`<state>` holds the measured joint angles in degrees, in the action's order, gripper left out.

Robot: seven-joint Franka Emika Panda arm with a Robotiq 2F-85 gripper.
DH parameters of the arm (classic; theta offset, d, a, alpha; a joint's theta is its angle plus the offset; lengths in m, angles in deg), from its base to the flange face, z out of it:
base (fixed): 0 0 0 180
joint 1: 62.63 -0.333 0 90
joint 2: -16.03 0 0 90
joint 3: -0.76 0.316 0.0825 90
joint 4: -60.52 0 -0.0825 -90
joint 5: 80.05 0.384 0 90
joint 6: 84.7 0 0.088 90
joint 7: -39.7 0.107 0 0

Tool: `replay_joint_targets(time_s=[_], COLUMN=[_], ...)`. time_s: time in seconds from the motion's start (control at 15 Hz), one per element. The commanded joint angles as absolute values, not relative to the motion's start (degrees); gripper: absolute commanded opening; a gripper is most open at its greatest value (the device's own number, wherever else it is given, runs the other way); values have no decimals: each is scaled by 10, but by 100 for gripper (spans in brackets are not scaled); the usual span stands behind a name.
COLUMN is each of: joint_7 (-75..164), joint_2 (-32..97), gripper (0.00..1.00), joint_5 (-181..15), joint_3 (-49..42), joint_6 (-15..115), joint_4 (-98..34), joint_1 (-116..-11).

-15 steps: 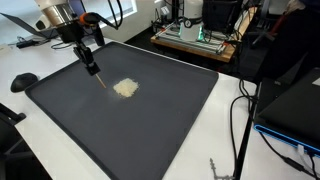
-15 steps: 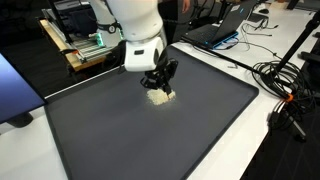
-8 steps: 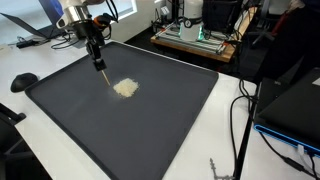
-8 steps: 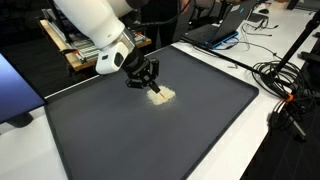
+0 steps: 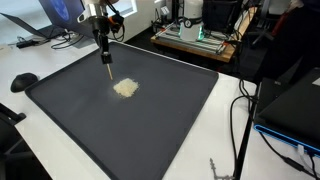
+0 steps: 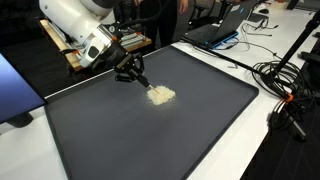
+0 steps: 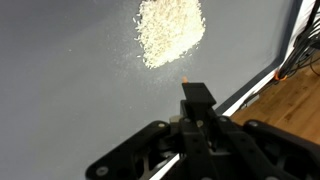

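Centrally on the flat dark grey mat (image 5: 150, 130): a small heap of pale beige grains (image 5: 125, 88), whose scattered outliers show best in the wrist view. The black two-finger gripper (image 5: 103, 46) has its jaws clamped together on a thin pale rod (image 5: 106, 66), near the heap and apart from it. The rod's full length shows only in the exterior views.

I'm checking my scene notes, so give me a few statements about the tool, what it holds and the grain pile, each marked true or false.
1. The tool is shut on a thin stick. True.
2. The grain pile lies on the dark mat. True.
3. The stick's tip sits in the pile's middle. False: it is off to the pile's side.
4. Two piles lie on the mat. False: only one.
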<state>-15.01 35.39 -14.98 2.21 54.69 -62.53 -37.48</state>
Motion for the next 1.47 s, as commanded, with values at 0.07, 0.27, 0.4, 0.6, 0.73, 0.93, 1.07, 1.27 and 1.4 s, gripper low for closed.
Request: replay_joint_targets(time_s=[0.07, 0.27, 0.4, 0.6, 0.73, 0.93, 1.07, 1.27, 1.4], joint_7=[-253, -297, -297, -286, -280, -256, -230, -172, -117], joint_2=[317, 313, 310, 292, 276, 253, 240, 219, 206], gripper=[3, 3, 3, 3, 3, 3, 3, 3, 3], joint_5=[-34, 10, 20, 18, 16, 0, -19, -90, -168], joint_3=[-25, -49, -62, -72, -75, -75, -73, -72, -72], joint_6=[541, 539, 538, 549, 570, 619, 659, 699, 713], joint_4=[-690, -712, -723, -739, -750, -764, -773, -789, -800], joint_1=[-403, -422, -436, -461, -479, -506, -523, -542, -550])
